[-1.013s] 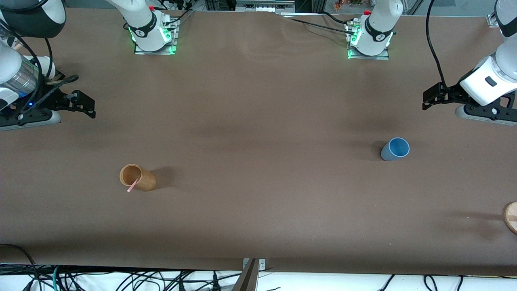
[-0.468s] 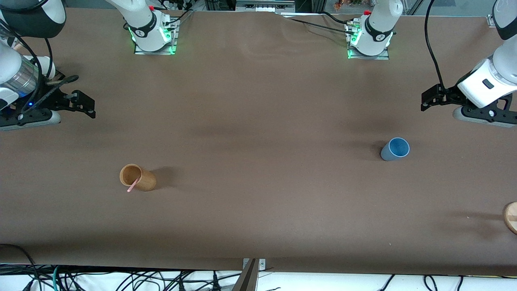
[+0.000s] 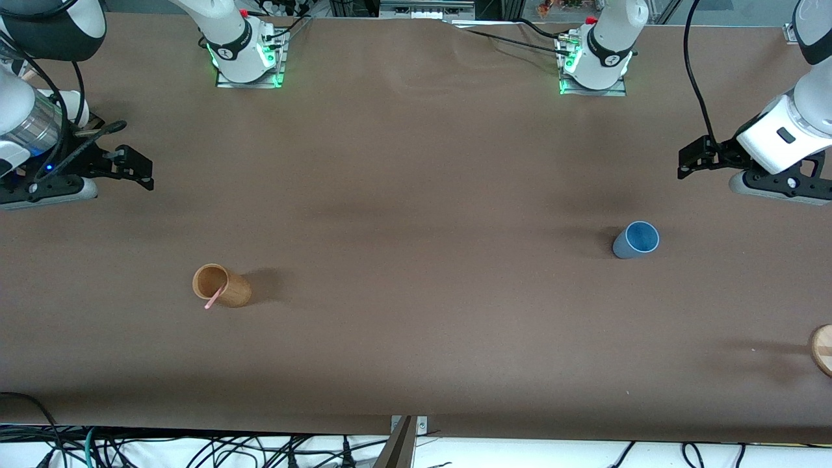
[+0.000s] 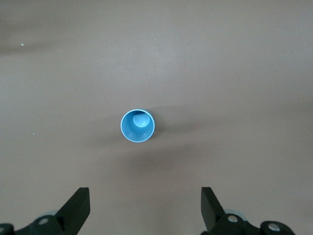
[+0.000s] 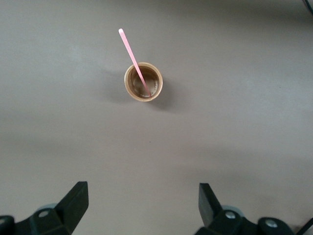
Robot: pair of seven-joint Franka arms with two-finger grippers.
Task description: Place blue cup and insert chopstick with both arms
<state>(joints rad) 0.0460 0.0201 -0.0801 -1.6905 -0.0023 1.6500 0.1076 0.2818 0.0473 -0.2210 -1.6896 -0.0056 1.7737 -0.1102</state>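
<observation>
I see the blue cup [image 3: 635,240] standing upright on the brown desk [image 3: 416,364], toward the left arm's end, with nothing inside it. The chopstick [image 3: 215,295] leans in a tan wooden cup [image 3: 221,285] toward the right arm's end, well apart from the blue cup. My left gripper [image 3: 688,160] hangs above the desk near the blue cup, its jaws spread wide and holding nothing. My right gripper [image 3: 135,170] hangs over the desk at its own end, jaws also wide apart and holding nothing. A round wooden piece [image 3: 823,350] sits at the desk edge.
</observation>
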